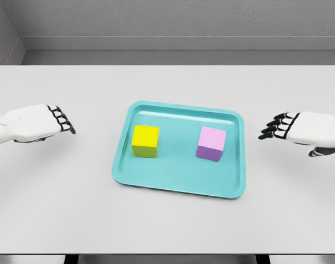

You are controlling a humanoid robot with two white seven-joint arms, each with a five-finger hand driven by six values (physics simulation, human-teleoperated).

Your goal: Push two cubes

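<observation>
Two cubes sit inside a teal tray (pixel 178 184) at the middle of the table (pixel 167 220) — the yellow cube (pixel 145 141) near the tray's left edge, the pink cube (pixel 211 143) toward its right edge, well apart. The left hand (pixel 32 124) and right hand (pixel 307 129) hover outside the tray, fingers loosely extended and holding nothing — fingertips pointing inward, clear of both cubes.

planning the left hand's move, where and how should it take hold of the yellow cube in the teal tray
Probably by the solid yellow cube's two opposite upright faces, coming down from above. It sits flat inside the shallow teal plastic tray, whose raised rim hinders a low sideways approach, and it stands well apart from the pink cube. The open left hand lies nearest, outside the tray's left edge.
</observation>
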